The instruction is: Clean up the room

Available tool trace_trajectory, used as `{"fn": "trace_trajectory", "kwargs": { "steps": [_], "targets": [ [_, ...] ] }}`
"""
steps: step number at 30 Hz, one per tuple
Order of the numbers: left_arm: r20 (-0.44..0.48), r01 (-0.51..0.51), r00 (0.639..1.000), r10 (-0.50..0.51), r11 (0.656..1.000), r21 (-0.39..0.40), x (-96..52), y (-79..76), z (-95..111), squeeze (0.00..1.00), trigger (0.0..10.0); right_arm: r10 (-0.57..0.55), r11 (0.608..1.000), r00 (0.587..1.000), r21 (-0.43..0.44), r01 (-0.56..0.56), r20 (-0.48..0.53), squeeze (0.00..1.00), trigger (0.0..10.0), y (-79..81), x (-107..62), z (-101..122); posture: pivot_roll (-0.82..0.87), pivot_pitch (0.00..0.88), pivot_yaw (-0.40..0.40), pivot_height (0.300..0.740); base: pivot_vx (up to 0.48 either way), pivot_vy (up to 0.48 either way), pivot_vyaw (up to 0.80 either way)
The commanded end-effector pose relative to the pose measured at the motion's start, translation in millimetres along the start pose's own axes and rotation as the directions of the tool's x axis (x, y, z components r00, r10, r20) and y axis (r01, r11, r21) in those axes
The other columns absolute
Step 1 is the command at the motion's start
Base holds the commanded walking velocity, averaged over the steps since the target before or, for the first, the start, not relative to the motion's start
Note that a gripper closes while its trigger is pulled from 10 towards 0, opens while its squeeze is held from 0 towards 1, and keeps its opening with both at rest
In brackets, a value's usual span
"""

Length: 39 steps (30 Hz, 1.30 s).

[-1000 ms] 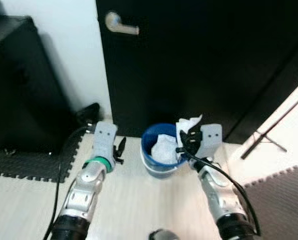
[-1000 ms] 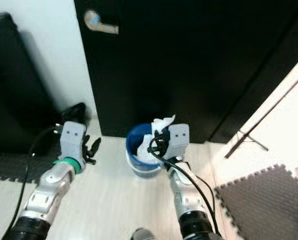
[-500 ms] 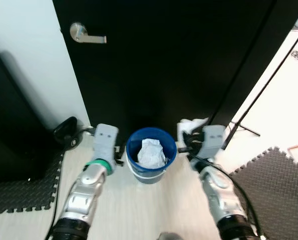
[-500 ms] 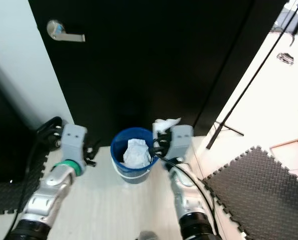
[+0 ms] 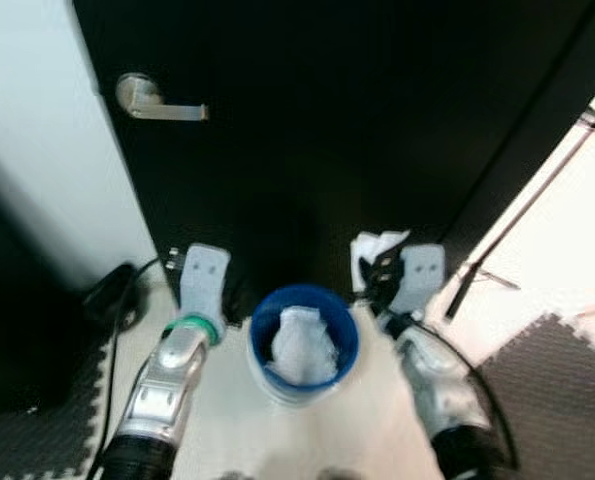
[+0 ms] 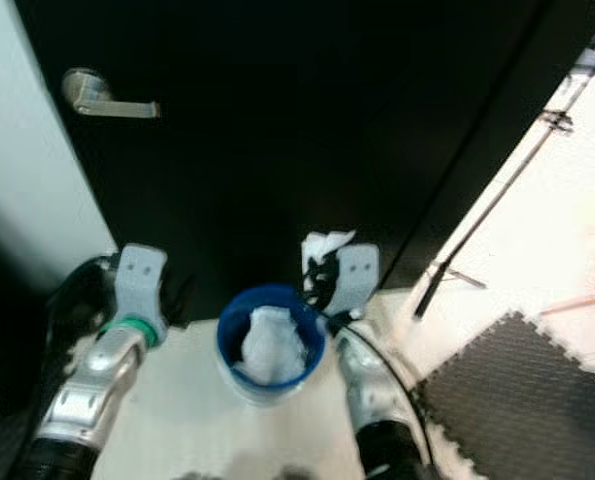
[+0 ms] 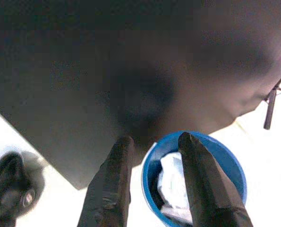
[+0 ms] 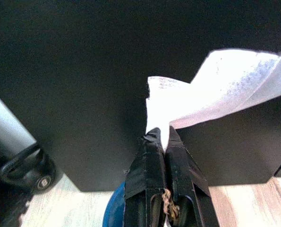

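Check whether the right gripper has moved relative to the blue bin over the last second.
Yes. The right gripper, shut on the white tissue, hung over the blue bin's right rim a second ago; now it is off to the bin's right, nearer the black door.

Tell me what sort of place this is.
Probably a room in a home, by its doorway: a black door with a lever handle, a pale wood-look floor, foam mats and a blue bin holding crumpled paper.

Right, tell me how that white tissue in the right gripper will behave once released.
The white tissue sticks up and out from the shut right gripper, but it is probably floppy and light. It may drift rather than drop straight; the blue bin sits lower, leftward.
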State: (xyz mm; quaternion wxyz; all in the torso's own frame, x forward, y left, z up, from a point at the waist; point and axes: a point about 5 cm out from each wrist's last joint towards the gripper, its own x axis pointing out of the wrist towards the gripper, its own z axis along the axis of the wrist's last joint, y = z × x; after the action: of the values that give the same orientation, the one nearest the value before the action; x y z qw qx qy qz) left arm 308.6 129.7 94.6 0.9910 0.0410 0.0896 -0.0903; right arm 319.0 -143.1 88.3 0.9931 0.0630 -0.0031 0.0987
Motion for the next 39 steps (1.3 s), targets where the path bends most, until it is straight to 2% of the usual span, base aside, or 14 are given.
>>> {"fn": "trace_trajectory", "kwargs": {
  "steps": [1,7,15,17,18,20,21,22,24,26,31,34,36,39],
  "targets": [
    [-0.024,0.045,0.999,-0.044,0.999,0.009,-1.3,-8.4,-5,0.00,10.0,-0.024,1.000,1.000,-0.010,0.024,-0.020,0.00,10.0,-5.7,-3.1,-5,-0.11,0.043,0.076,0.740,0.000,0.000,0.00],
    [-0.027,0.064,0.998,-0.063,0.998,0.014,-1.6,-10.1,-5,0.00,10.0,-0.025,1.000,0.999,-0.013,0.025,-0.020,0.00,10.0,-5.7,-2.7,-4,-0.11,0.044,0.077,0.740,0.000,0.000,0.00],
    [-0.038,0.079,0.996,-0.077,0.996,0.052,-7.3,-9.5,-9,0.00,10.0,0.052,0.993,0.998,-0.100,-0.056,-0.042,0.00,10.0,8.7,2.1,-7,-0.10,0.052,0.082,0.740,0.000,0.000,0.00],
    [-0.039,0.095,0.995,-0.091,0.991,0.094,-15.7,-6.9,-11,0.00,10.0,0.089,0.987,0.994,-0.130,-0.096,-0.061,0.00,10.0,15.5,6.7,-11,-0.08,0.059,0.081,0.740,0.000,0.000,0.00],
    [-0.033,0.113,0.993,-0.110,0.983,0.144,-22.2,-5.0,-12,0.00,10.0,0.091,0.987,0.992,-0.121,-0.101,-0.082,0.00,10.0,17.0,8.9,-14,-0.06,0.064,0.077,0.740,0.000,0.000,0.00],
    [-0.033,0.113,0.993,-0.110,0.983,0.144,-22.2,-5.0,-12,0.00,10.0,0.091,0.987,0.992,-0.121,-0.101,-0.082,0.00,10.0,17.0,8.9,-14,-0.06,0.064,0.077,0.740,0.000,0.000,0.00],
    [-0.028,0.127,0.992,-0.124,0.976,0.177,-27.1,-4.3,-12,0.00,10.0,0.091,0.988,0.991,-0.113,-0.102,-0.096,0.00,10.0,17.8,9.8,-16,-0.05,0.068,0.076,0.740,0.000,0.000,0.00],
    [-0.035,0.164,0.986,-0.160,0.965,0.207,-39.9,0.4,-12,0.00,10.0,0.094,0.986,0.988,-0.124,-0.109,-0.125,0.00,10.0,21.7,14.3,-20,-0.01,0.100,0.073,0.740,0.000,0.000,0.00],
    [-0.045,0.208,0.978,-0.203,0.951,0.228,-57.4,3.8,-11,0.00,10.0,0.099,0.982,0.984,-0.143,-0.120,-0.148,0.00,10.0,26.4,17.3,-23,0.00,0.117,0.072,0.740,0.000,0.000,0.00],
    [-0.065,0.285,0.958,-0.278,0.937,0.204,-74.4,4.9,-10,0.00,10.0,0.086,0.980,0.982,-0.166,-0.114,-0.167,0.00,10.0,29.8,21.1,-25,0.03,0.151,0.074,0.740,0.000,0.000,0.00],
    [-0.087,0.456,0.890,-0.448,0.880,0.131,-115.7,-7.7,-1,0.00,10.0,0.027,0.976,0.983,-0.209,-0.065,-0.180,0.00,10.0,32.4,21.4,-32,0.10,0.264,0.091,0.740,0.000,0.000,0.00],
    [-0.086,0.483,0.876,-0.475,0.866,0.127,-123.8,-11.1,3,0.00,10.0,0.012,0.976,0.984,-0.210,-0.050,-0.177,0.00,10.0,32.3,21.5,-33,0.10,0.264,0.091,0.740,0.000,0.000,0.00],
    [-0.082,0.511,0.859,-0.505,0.853,0.104,-139.2,-14.4,12,0.00,10.0,-0.007,0.980,0.987,-0.199,-0.026,-0.161,0.00,10.0,34.5,22.5,-32,0.13,0.338,0.088,0.740,0.000,0.000,0.00],
    [-0.084,0.514,0.857,-0.508,0.852,0.100,-143.0,-14.7,14,0.00,10.0,-0.008,0.981,0.988,-0.193,-0.023,-0.156,0.00,10.0,35.2,22.8,-32,0.13,0.338,0.088,0.740,0.000,0.000,0.00]
  ]
}}
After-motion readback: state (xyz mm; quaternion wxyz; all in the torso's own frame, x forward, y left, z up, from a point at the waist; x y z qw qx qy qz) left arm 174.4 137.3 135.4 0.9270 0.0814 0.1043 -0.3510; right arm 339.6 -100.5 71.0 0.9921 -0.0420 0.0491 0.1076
